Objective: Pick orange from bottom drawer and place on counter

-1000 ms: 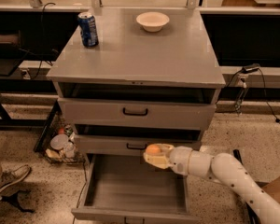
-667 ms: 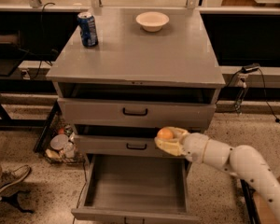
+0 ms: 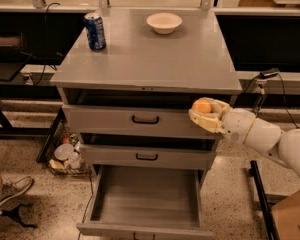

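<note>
My gripper (image 3: 206,113) is shut on the orange (image 3: 202,106), a small round orange fruit held between the pale fingers. It hangs in front of the right end of the top drawer, just below the counter's front lip. The counter (image 3: 150,59) is the flat grey top of the cabinet. The bottom drawer (image 3: 147,196) is pulled out, and its flat grey floor shows nothing on it.
A blue can (image 3: 95,31) stands at the counter's back left and a white bowl (image 3: 164,22) at the back middle. A basket of clutter (image 3: 65,156) sits on the floor left of the cabinet. A shoe (image 3: 10,191) is at far left. A cardboard box (image 3: 290,216) is at lower right.
My gripper has risen with the orange from beside the middle drawer to the top drawer's height and shifted right.
</note>
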Controlling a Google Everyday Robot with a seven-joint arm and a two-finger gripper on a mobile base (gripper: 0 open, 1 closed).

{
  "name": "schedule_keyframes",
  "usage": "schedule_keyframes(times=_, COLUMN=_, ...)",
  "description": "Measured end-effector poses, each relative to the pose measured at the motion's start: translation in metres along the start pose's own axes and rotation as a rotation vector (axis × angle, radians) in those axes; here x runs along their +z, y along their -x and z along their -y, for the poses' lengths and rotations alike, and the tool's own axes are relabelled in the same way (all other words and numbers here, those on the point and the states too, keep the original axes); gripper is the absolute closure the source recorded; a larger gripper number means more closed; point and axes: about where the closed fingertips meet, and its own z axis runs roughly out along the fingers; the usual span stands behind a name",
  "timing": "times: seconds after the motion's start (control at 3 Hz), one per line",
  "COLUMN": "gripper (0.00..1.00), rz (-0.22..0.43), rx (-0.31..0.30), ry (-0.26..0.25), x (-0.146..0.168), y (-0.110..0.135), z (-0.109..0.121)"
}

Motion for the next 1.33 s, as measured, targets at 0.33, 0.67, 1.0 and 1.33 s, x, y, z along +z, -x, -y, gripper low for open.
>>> schedule_keyframes(times=0.33, gripper=1.00, rz=0.000, rx=0.000, ry=0.000, x=0.000, y=0.000, z=0.000)
schedule_keyframes(times=0.67, gripper=1.00, rz=0.046, rx=-0.053, ry=0.002, x=-0.005, y=0.028, z=0.007)
schedule_keyframes(times=1.0, gripper=1.00, rz=0.144, rx=-0.131, ry=0.001, x=-0.012, y=0.075, z=0.019)
schedule_keyframes(times=1.33, gripper=1.00, rz=0.182, rx=-0.202, ry=-0.004, x=0.003, y=0.114, z=0.033)
